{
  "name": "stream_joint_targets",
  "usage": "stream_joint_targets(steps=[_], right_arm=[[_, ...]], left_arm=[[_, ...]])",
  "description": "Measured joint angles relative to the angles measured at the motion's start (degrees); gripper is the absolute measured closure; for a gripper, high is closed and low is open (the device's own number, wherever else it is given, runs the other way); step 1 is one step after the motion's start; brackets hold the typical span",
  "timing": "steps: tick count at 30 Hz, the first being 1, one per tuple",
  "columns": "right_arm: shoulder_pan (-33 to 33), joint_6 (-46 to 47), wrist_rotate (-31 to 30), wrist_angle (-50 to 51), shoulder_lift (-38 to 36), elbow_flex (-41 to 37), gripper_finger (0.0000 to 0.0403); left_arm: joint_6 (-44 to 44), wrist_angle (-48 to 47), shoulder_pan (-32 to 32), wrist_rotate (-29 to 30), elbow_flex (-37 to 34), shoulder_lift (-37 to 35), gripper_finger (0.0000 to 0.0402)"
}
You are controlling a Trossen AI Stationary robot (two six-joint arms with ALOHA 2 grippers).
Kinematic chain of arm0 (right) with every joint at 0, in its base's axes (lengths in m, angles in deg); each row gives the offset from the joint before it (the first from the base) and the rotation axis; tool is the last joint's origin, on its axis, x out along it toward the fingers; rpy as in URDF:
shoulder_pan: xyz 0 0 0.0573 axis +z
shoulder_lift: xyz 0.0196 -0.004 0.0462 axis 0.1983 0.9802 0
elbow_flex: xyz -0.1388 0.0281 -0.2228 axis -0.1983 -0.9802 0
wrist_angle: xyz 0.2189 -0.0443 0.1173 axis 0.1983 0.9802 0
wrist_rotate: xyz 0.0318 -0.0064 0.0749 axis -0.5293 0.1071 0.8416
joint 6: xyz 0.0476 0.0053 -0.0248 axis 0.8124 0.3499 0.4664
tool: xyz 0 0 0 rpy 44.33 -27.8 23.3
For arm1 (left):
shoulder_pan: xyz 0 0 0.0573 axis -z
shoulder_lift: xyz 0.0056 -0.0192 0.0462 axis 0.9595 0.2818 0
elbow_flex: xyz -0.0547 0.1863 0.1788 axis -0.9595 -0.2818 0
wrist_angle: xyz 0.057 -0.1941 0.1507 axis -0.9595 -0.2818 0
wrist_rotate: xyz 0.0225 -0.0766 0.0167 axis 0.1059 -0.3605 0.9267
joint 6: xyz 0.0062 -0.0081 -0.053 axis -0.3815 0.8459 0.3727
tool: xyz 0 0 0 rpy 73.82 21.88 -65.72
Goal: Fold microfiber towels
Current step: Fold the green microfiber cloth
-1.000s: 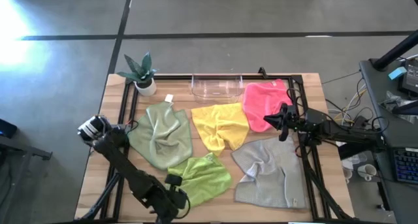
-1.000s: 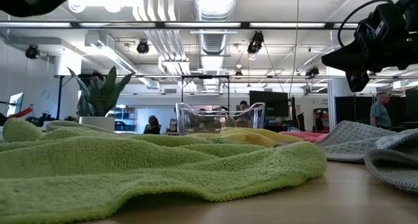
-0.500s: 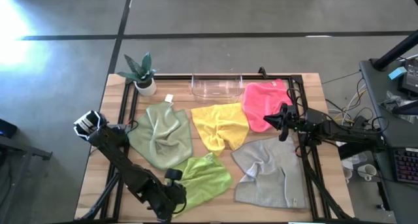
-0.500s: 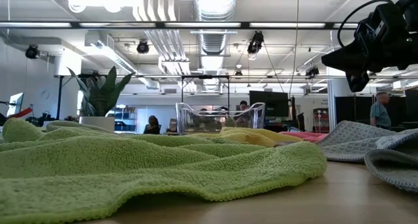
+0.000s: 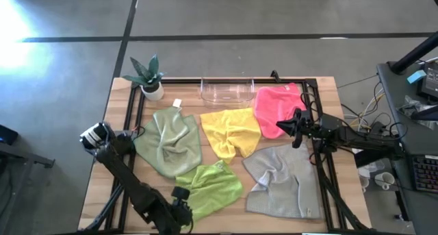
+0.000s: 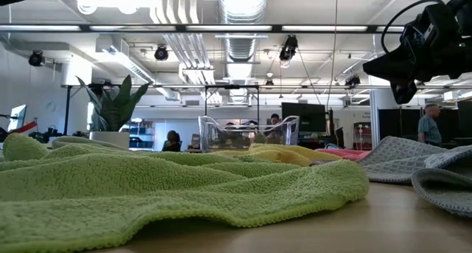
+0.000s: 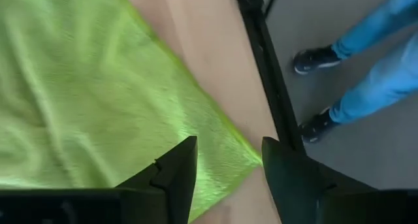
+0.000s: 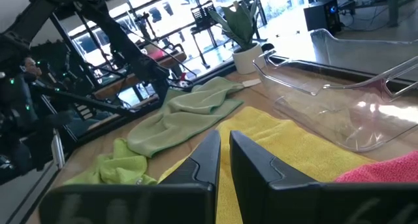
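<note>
Five microfiber towels lie crumpled on the table: sage green (image 5: 170, 142), yellow (image 5: 233, 131), hot pink (image 5: 277, 108), lime green (image 5: 212, 187) and light grey (image 5: 284, 180). My left gripper (image 5: 181, 197) is at the lime green towel's near left corner and slants down. In the left wrist view this gripper (image 7: 228, 172) is open. Its fingers stand on either side of the towel's corner (image 7: 251, 160), with no contact showing. My right gripper (image 5: 286, 127) hovers level over the near edge of the hot pink towel. It is shut (image 8: 224, 162) with nothing in it.
A clear plastic bin (image 5: 227, 91) stands at the far edge, with a potted plant (image 5: 150, 77) at the far left corner. A black frame rail (image 7: 268, 74) runs along the table's edge by my left gripper. A person's legs in blue trousers (image 7: 372, 74) stand beyond that rail.
My left gripper has shifted a little along the lime green towel's near left edge, toward the table's near edge. The towels lie as they did before.
</note>
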Motion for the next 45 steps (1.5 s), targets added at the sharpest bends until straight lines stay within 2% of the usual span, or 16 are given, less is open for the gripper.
stream_joint_targets(steps=[5,10,18,27,33,38,45], right_arm=[[0.01,0.00,0.00,0.01,0.00,0.02,0.0376],[0.00,0.00,0.00,0.00,0.00,0.02,0.0376],[0.00,0.00,0.00,0.00,0.00,0.00,0.0376],[0.00,0.00,-0.02,0.00,0.00,0.00,0.0376],[0.02,0.00,-0.02,0.00,0.00,0.01,0.0376],[0.01,0.00,0.00,0.00,0.00,0.01,0.0376],[0.02,0.00,-0.02,0.00,0.00,0.02,0.0376]], left_arm=[[0.63,0.97,1.67,-0.46,1.16,3.79,0.0244],[8.14,4.38,2.22,-1.46,1.16,7.43,0.0244],[13.74,4.43,2.30,-1.34,1.07,11.22,0.0244],[20.16,-7.80,2.30,1.71,0.30,11.39,0.0244],[21.37,-10.67,2.27,1.77,-0.22,13.34,0.0248],[21.31,-10.98,2.27,1.74,-0.27,14.65,0.0289],[22.02,-11.97,2.03,2.82,-0.46,14.81,0.0386]])
